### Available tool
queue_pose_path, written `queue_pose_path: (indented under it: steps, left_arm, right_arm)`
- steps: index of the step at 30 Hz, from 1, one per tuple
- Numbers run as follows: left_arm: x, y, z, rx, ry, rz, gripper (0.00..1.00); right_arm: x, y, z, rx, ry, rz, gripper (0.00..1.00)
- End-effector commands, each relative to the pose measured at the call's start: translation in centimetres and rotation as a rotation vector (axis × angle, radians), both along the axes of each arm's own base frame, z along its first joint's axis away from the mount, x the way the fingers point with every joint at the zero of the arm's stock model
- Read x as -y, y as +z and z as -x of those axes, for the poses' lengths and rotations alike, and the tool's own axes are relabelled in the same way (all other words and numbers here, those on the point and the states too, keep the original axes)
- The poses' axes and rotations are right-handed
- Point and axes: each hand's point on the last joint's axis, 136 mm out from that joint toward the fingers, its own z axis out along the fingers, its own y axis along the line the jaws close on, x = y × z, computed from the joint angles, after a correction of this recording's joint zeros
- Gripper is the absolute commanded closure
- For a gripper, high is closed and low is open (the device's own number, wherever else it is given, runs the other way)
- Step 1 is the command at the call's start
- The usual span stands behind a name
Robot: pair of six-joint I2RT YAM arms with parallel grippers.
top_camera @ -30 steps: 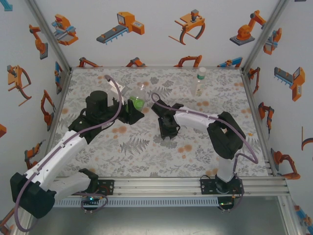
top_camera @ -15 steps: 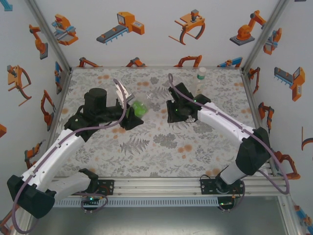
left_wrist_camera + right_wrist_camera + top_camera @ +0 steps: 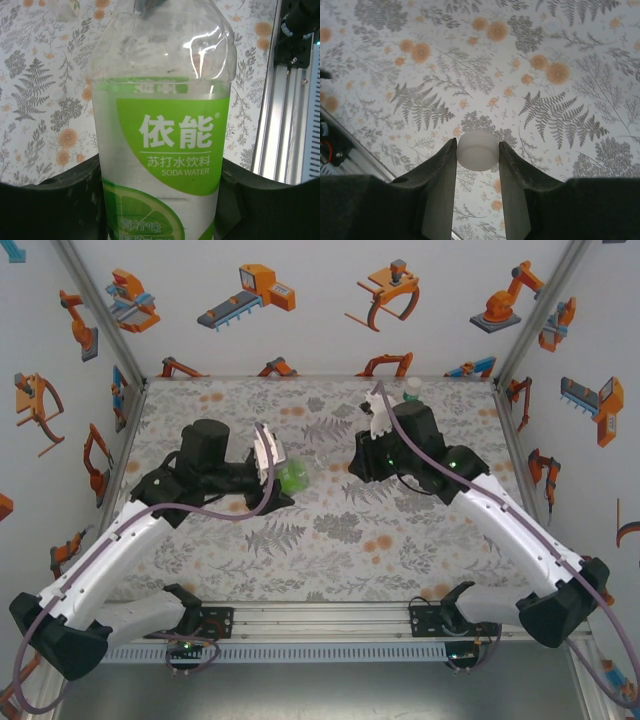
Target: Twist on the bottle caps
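Left wrist: left pincer [image 3: 160,195] clamped on clear bottle [image 3: 160,60], green label [image 3: 175,145] reads 依能, 苏打水饮料, SODA WATER. Right wrist: right pincer [image 3: 477,167] grips small white cap [image 3: 478,150] over floral counter [image 3: 560,75].

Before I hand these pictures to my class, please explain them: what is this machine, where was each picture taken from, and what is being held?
These are two robot arms bolted to the near edge of a table with a floral cover, each ending in a two-finger gripper. The wide picture comes from a fixed camera above and behind the arms. The other two come from small cameras on the wrists, looking along the fingers. The left gripper is closed around a clear soda-water bottle with a green label. The right gripper pinches a small white cap. Another bottle with a white cap stands at the far edge.
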Motion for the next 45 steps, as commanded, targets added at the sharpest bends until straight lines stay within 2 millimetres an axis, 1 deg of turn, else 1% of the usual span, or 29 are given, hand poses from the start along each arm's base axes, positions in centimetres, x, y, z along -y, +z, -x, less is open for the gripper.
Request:
queue_pose_path:
  steps: [1, 6, 9, 12, 15, 17, 19, 23, 25, 28, 32, 39, 45]
  left_arm:
    - [0.3, 1.0, 0.7, 0.087, -0.061, -0.009, 0.98]
    - [0.8, 2.2, 1.3, 0.127, -0.097, 0.005, 0.98]
    - [0.9, 2.4, 1.3, 0.145, -0.102, 0.007, 0.98]
    - [0.9, 2.6, 1.3, 0.157, -0.103, 0.016, 0.98]
    - [0.9, 3.0, 1.5, 0.177, -0.108, 0.031, 0.98]
    - [0.8, 2.9, 1.6, 0.189, -0.113, 0.029, 0.98]
    - [0.7, 2.9, 1.8, 0.199, -0.120, 0.030, 0.98]
    - [0.7, 3.1, 2.1, 0.207, -0.134, 0.037, 0.96]
    - [0.7, 3.1, 2.2, 0.208, -0.137, 0.037, 0.96]
    - [0.6, 3.1, 2.5, 0.223, -0.150, 0.034, 0.96]
    - [0.5, 2.8, 2.9, 0.246, -0.176, 0.017, 0.96]
    - [0.7, 3.2, 3.5, 0.248, -0.208, 0.031, 0.96]
    - [0.8, 2.8, 3.8, 0.246, -0.229, 0.015, 0.96]
  right_arm:
    - [-1.3, 3.2, 2.6, 0.112, 0.194, -0.088, 0.91]
    - [-2.1, 7.4, 5.9, 0.221, 0.372, -0.181, 0.99]
    - [-2.1, 9.5, 7.2, 0.288, 0.430, -0.219, 1.00]
    - [-2.2, 10.8, 9.0, 0.361, 0.534, -0.235, 1.00]
    - [-2.1, 11.7, 9.9, 0.404, 0.575, -0.237, 1.00]
    - [-2.0, 12.3, 10.9, 0.444, 0.628, -0.242, 1.00]
    - [-1.9, 12.9, 11.4, 0.469, 0.646, -0.247, 1.00]
    - [-1.8, 13.4, 12.5, 0.529, 0.717, -0.232, 1.00]
    - [-1.8, 13.7, 12.5, 0.539, 0.722, -0.224, 1.00]
    - [-1.9, 13.7, 13.3, 0.560, 0.793, -0.210, 1.00]
    - [-2.1, 14.3, 13.8, 0.597, 0.842, -0.220, 1.00]
    - [-2.7, 14.0, 13.5, 0.572, 0.875, -0.224, 1.00]
    - [-2.8, 13.8, 13.5, 0.563, 0.878, -0.225, 1.00]
